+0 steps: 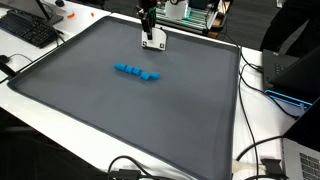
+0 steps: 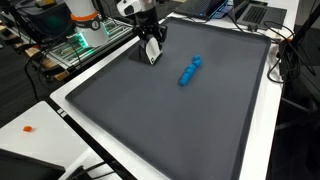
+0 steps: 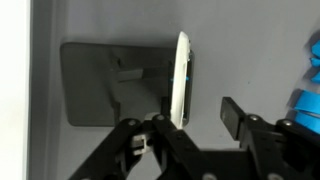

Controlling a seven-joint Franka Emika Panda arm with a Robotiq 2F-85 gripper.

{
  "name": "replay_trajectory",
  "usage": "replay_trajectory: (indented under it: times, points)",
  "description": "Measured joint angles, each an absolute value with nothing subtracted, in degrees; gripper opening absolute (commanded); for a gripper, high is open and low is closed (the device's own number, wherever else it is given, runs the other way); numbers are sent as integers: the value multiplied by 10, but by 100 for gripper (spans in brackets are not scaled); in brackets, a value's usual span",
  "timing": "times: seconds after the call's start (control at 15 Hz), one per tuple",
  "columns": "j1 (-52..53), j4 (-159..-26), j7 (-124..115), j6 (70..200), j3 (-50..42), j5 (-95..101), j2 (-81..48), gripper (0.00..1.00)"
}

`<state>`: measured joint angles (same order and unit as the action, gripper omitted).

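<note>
White card (image 3: 182,75): stands on edge, seen edge-on, between the pincer's fingers and close against the one on the left of the wrist view.
Pincer (image 3: 200,108): jaws apart, the other finger clear of the card, nothing clamped.
Blue blocks (image 3: 308,100): a short row, right of the pincer, apart from it.
Grey mat (image 1: 200,120): under everything, on the desk (image 1: 30,95).
</note>
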<state>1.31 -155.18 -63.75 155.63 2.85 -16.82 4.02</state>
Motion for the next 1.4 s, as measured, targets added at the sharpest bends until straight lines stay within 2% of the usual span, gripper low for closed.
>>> replay_trajectory:
  times: [0.13, 0.4, 0.73, 1.4]
  points:
    - [9, -1538, -639, 1514, 28, -143, 59, 99]
    - [6, -1493, -627, 1395, 30, -89, 104, 100]
    - [15, -1422, -492, 1275, 33, -90, 130, 100]
    - [27, -1369, -204, 1263, 48, -88, 130, 100]
